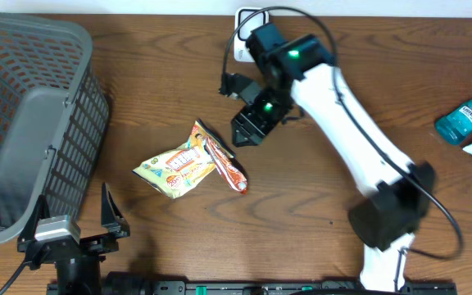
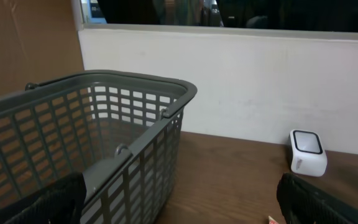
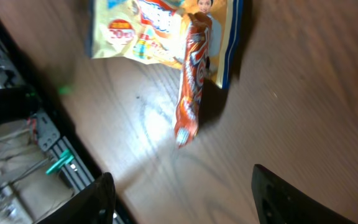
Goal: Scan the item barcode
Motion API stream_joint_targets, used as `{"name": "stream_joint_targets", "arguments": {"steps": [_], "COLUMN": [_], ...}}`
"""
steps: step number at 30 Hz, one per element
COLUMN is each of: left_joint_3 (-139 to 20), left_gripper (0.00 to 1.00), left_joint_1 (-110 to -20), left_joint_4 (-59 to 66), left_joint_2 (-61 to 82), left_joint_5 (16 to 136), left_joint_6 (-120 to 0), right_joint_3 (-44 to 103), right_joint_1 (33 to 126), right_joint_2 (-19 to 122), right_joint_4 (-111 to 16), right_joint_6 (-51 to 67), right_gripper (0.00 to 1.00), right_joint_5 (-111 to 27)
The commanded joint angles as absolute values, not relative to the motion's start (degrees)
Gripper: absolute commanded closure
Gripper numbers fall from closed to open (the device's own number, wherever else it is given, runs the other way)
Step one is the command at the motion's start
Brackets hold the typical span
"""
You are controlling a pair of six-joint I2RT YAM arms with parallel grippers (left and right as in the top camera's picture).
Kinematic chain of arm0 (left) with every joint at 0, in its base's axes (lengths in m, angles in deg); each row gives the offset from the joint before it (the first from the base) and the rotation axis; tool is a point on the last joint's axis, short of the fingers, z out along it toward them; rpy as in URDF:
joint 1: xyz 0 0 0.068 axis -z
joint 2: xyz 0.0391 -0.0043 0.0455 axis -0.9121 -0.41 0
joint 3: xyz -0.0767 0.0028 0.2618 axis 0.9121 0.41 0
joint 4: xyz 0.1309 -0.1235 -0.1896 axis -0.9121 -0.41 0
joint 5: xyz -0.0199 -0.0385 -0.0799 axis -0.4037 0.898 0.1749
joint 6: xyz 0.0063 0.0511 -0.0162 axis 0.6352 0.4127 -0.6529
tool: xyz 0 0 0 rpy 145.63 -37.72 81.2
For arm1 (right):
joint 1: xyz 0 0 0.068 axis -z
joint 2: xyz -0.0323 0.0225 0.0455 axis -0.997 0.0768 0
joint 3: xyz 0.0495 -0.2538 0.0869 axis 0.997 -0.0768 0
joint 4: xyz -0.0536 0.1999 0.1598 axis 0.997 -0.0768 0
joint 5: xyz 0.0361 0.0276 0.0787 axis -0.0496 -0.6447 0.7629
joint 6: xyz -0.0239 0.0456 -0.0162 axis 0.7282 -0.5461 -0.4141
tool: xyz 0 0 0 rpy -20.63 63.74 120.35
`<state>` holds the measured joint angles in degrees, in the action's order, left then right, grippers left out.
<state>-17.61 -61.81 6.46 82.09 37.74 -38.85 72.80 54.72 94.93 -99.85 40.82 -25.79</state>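
The desk (image 1: pixel 170 74) is brown wood-grain, smooth, with a soft sheen where light strikes it. The basket (image 1: pixel 84 41) is matt grey moulded plastic with open lattice walls. The snack bag (image 1: pixel 174 168) is glossy printed film, crinkled. The orange stick pack (image 1: pixel 226 166) is a shinier, foil-like film. The small white unit (image 2: pixel 307 154) is smooth glossy plastic with a dark face. The blue bottle (image 1: pixel 464 120) looks like translucent plastic.

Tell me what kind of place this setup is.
Probably a mock shop checkout on a wooden table: a grey shopping basket, packaged snacks lying loose, and a small white box that may be the scanner.
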Motion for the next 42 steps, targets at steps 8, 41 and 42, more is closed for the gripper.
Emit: {"name": "stream_joint_targets", "arguments": {"steps": [8,41,42], "left_joint_3": [-17.4,-17.4,-17.4], "left_gripper": [0.02,0.02,0.02], "left_joint_1": [-61.5,-61.5,-61.5], "left_joint_4": [6.6,6.6,6.6], "left_joint_2": [82.5,82.5,82.5], "left_joint_5": [37.3,37.3,37.3], "left_joint_6": [-38.9,-38.9,-38.9], "right_joint_3": [63.8,14.1,14.1], "right_joint_1": [54.7,45.9,45.2], "right_joint_2": [67.0,85.1,85.6], "right_joint_4": [-100.2,-28.9,-28.8], "right_joint_6": [31.7,21.2,18.7], "right_gripper": [0.28,0.1,0.13], "right_joint_5": [-35.5,-23.3,-29.2]}}
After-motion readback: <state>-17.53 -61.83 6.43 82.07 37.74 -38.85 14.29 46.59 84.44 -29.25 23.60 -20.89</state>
